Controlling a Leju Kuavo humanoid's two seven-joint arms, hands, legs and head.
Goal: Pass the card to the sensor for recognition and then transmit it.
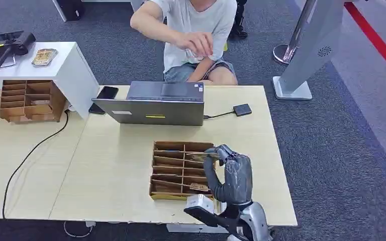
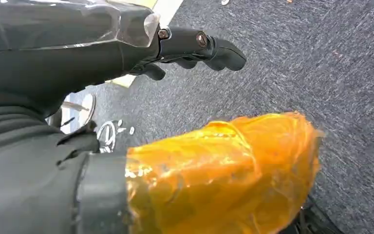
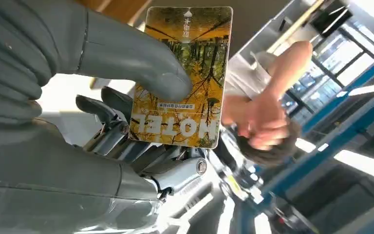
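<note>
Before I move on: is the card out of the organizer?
Out. The right hand pinches the card, thumb pressed on its face.

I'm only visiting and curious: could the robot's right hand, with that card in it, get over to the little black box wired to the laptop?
Probably yes. The right hand holds the card above the cardboard organizer, and only bare table lies between it and the black box. The laptop sits off to one side.
</note>
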